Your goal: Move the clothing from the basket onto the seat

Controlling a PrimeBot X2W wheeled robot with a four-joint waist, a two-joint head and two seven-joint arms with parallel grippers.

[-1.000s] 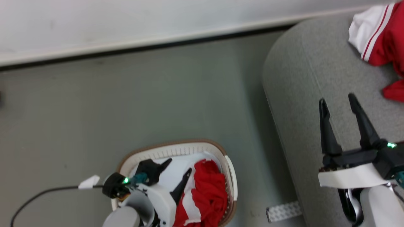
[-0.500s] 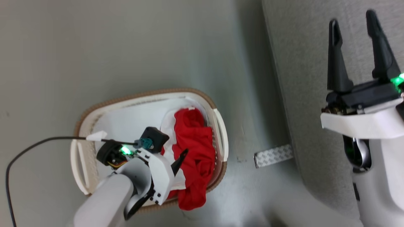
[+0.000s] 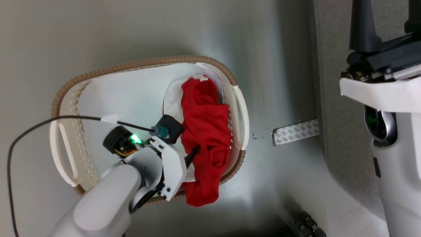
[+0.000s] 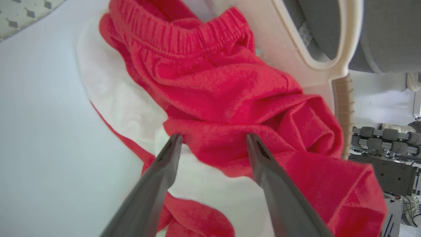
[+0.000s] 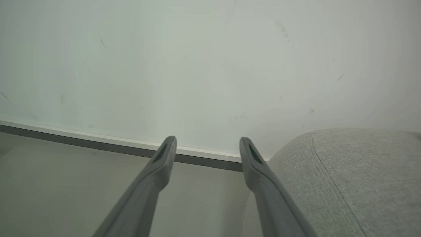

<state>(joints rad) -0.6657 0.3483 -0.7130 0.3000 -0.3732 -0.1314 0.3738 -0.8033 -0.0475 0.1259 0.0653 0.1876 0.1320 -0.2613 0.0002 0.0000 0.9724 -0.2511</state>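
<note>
The basket [image 3: 131,64] stands on the floor, cream with a tan rim. The clothing [image 3: 205,131], red with white panels, is bunched in its right half and hangs over the near rim. My left gripper [image 4: 213,140] reaches down into the basket, open, with both fingertips at the red clothing [image 4: 230,98] and a fold of it between them, not pinched. One left finger [image 3: 193,154] shows beside the cloth. My right gripper [image 5: 207,141] is open and holds nothing, hovering by the rounded edge of the grey seat [image 5: 345,171]. In the head view its fingers [image 3: 361,29] rise above the seat [image 3: 332,98].
A patterned tape strip [image 3: 295,131] lies on the floor between basket and seat. A black cable [image 3: 33,128] runs over the basket's left side to my left wrist. The wall with its white baseboard [image 5: 98,140] stands ahead of the right gripper. My base's rollers [image 3: 307,223] show at the bottom.
The head camera has tilted down, so the whole basket now shows and the seat slid right and up. My left gripper has gone lower, onto the red clothing. Both grippers stay open.
</note>
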